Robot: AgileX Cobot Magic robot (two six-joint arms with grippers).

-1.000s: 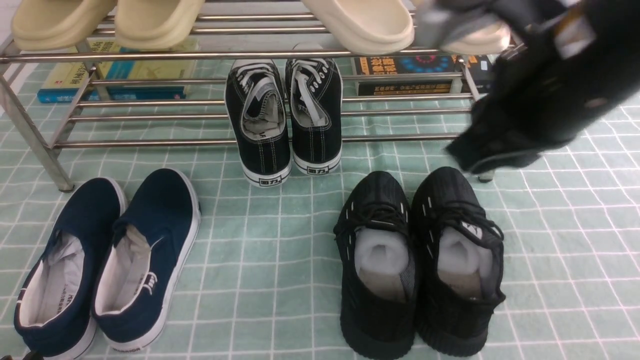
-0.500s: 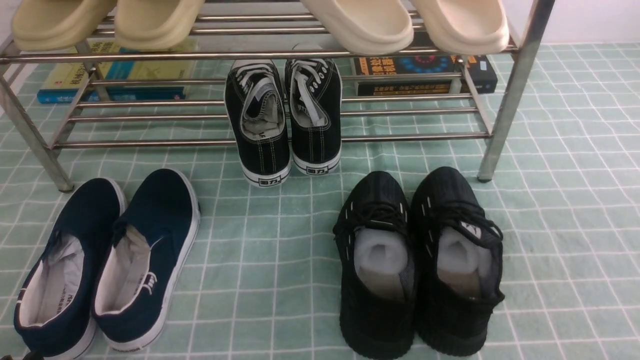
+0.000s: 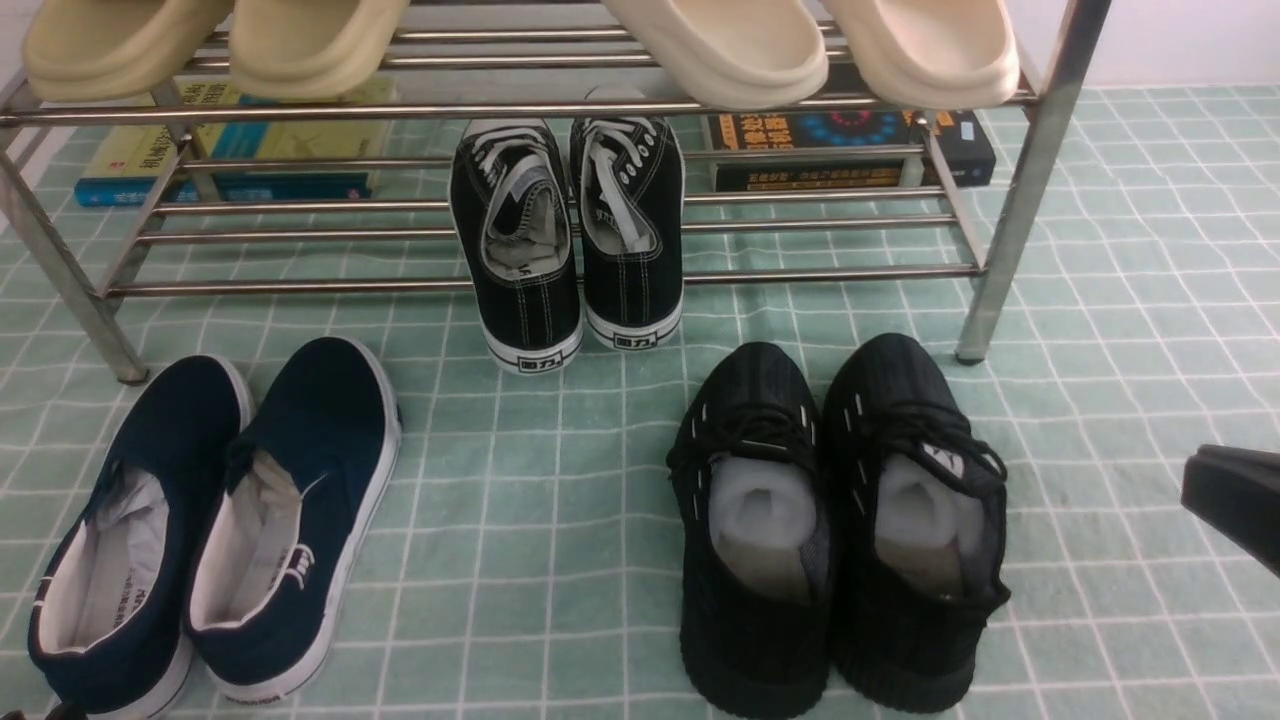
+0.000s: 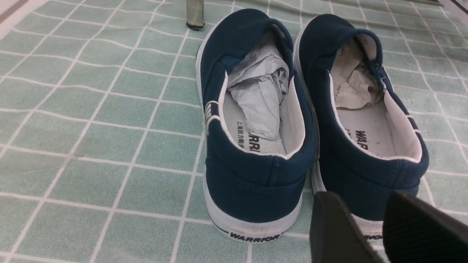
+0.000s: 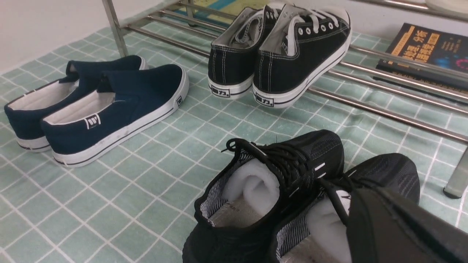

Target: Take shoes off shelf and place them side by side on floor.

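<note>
Left gripper [image 4: 380, 226] partly open, hovering just behind the navy slip-ons [image 3: 215, 520], holding nothing. Right of those, both black knit sneakers [image 3: 840, 520] down on the green floor [image 3: 520, 520], touching side by side, just in front of the shelf [image 3: 1010, 200]. Further right, right gripper [image 5: 402, 226] clenched and empty, just beside them. Looks like placement complete; next, probably just backing the arms clear.

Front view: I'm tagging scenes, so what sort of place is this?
Likely a staged entryway shoe corner: a shiny steel tube rack, pairs of shoes on pale green gridded floor covering, books under the rack.
</note>
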